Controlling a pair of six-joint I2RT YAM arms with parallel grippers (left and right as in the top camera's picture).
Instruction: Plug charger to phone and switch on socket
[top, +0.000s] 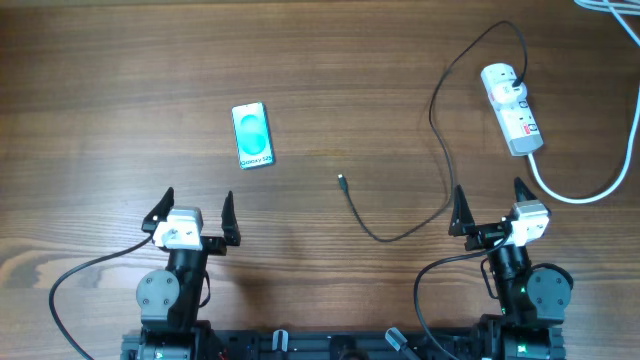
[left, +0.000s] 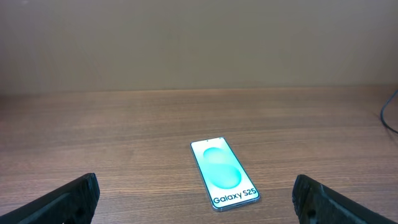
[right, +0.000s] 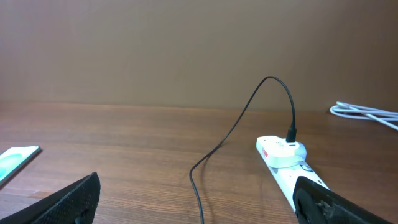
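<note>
Nearest the base, at 7 o'clock on the wooden table, the left gripper hangs with its jaws spread wide and nothing between them. In its wrist view the two black fingers sit in the lower corners, well apart. At 5 o'clock the right gripper is equally splayed and empty, and its fingers frame bare wood in the same way.

Further out, near the table's middle, lies the charger. Its small metal tip rests free on the wood, pointing toward 11 o'clock and touching nothing. From there the thin black cable sags toward the right gripper, passing just beside its left finger. It then climbs toward 1 o'clock in a loose loop and arches over to the charger's white plug.

The phone lies flat at 10 o'clock, screen up and glowing teal, well apart from the tip. The left wrist view shows it straight ahead of the open fingers, its "Galaxy S25" band at the near end.

Farthest, at 2 o'clock, lies the socket, angled slightly. The white plug is seated in its far outlet. The positions of its switches cannot be read. Its thick white cord curls off toward 3 o'clock.
</note>
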